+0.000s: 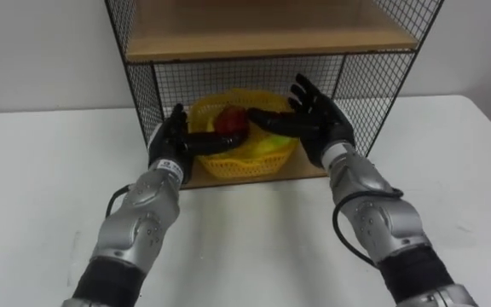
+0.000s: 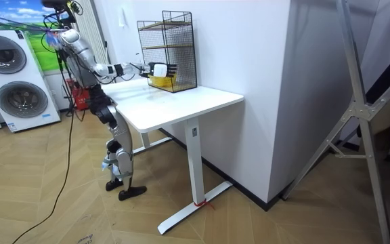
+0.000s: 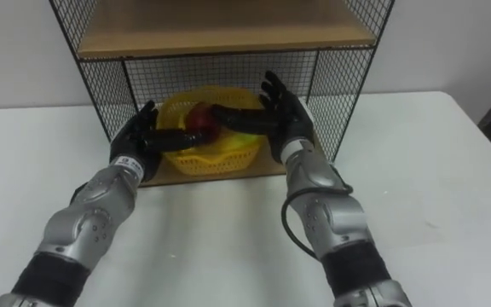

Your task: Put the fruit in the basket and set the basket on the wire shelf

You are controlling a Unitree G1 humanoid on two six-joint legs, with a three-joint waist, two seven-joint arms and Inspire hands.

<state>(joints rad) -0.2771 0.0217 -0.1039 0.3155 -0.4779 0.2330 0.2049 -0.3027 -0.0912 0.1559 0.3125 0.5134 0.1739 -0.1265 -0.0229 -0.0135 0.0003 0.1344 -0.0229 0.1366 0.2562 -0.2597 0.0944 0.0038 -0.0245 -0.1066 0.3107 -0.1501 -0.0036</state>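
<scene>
Eye views: the black wire-mesh shelf with wooden boards (image 1: pixel 369 89) stands at the far edge of the white table top (image 1: pixel 41 188). The round yellow plastic basket (image 1: pixel 228 158) sits on the shelf's lower wooden board (image 1: pixel 305 173), inside the mesh cage. A red round fruit (image 1: pixel 233 124) and a yellow-green fruit (image 1: pixel 271 145) lie in the basket.

The left hand (image 1: pixel 171 136) is at the shelf's open front, against the basket's left side, its fingers straight and its thumb stretched along the basket's front rim. The right hand (image 1: pixel 320 119) is at the basket's right side, fingers spread and pointing up, its thumb reaching over the rim towards the red fruit. Neither hand is curled round anything.

Room view: the robot stands upright at the table end farthest from the shelf's wall side, both arms stretched level towards the shelf. The shelf has an upper compartment above the basket. The basket shows as a yellow patch at the shelf's foot.

Hidden or unclear: the thumbs cover part of the fruit. Whether the palms touch the basket wall cannot be told. The upper board (image 1: pixel 262 30) is cut off at the top edge in the eye views.

Surroundings: white wall (image 2: pixel 249 47) behind the shelf, wood-pattern floor (image 2: pixel 59 217), two white front-loading washing machines (image 2: pixel 12 81) well apart from the shelf on the room view's left, a grey metal stand (image 2: pixel 357 115) on its right.
</scene>
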